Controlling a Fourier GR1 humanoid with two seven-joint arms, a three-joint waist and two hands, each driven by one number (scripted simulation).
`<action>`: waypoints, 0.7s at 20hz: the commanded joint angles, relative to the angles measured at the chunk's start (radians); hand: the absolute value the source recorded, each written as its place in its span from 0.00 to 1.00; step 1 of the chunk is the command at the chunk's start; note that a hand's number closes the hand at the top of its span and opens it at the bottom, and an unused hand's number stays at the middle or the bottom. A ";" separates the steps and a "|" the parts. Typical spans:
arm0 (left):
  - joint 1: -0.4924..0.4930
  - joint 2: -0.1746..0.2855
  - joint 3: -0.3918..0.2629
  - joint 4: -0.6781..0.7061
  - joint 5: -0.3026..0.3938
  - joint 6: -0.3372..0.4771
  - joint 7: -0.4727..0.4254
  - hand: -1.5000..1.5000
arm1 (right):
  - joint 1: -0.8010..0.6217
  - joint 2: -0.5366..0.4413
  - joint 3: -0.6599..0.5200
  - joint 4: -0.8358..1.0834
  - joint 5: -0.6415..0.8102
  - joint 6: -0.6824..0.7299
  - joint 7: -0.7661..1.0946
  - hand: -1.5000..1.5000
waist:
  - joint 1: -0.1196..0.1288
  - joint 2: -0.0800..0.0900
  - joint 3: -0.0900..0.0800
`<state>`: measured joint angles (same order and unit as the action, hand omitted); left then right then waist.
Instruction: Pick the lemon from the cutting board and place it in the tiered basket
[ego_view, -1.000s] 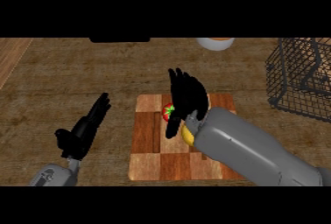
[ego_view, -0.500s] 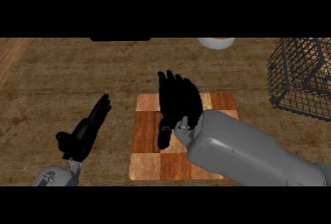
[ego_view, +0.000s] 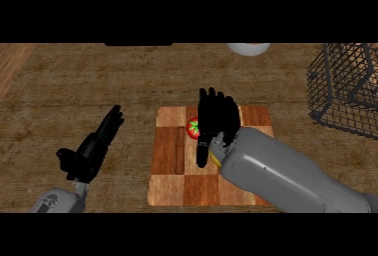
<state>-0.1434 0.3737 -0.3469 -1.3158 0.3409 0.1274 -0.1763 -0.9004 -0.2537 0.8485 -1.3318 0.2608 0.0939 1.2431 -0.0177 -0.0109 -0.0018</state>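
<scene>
Head view: right hand (ego_view: 218, 119) over the middle of the cutting board (ego_view: 170, 160), fingers straight and together, pointing away from the robot, thumb hanging toward the near side; released, grasping nothing; lemon (ego_view: 214, 159) showing only as a thin yellow sliver at the edge of the wrist, on the board, mostly hidden under the hand and forearm; red fruit (ego_view: 193, 128) with a green top just beside the fingers on their left, on the board; basket (ego_view: 347, 102) well apart at the far right of the counter (ego_view: 88, 85); left hand (ego_view: 90, 149) resting open left of the board. Change: half a second ago the hand covered the red fruit entirely; now that fruit is uncovered; one second ago more of the lemon showed below the palm. Judgement: the hand is settling over the lemon, the pick not yet made, the placing wholly ahead.
</scene>
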 joint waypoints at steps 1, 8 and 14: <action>0.018 -0.003 0.008 0.024 0.009 -0.034 -0.018 0.50 | 0.029 0.055 -0.012 -0.003 0.013 0.028 0.244 0.00 | 0.001 0.003 0.000; -0.024 -0.038 0.002 -0.003 -0.027 0.001 0.024 0.50 | 0.158 0.035 0.003 0.006 0.135 -0.024 0.180 0.00 | 0.008 0.007 0.001; -0.016 -0.047 0.006 -0.015 -0.043 0.009 0.047 0.50 | 0.213 0.038 -0.056 -0.076 0.155 0.021 0.231 0.00 | 0.003 0.005 0.001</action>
<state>-0.1506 0.3358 -0.3460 -1.3421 0.3042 0.1429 -0.1382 -0.7035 -0.2351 0.8201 -1.3505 0.3999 0.0777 1.2351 -0.0112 -0.0058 -0.0005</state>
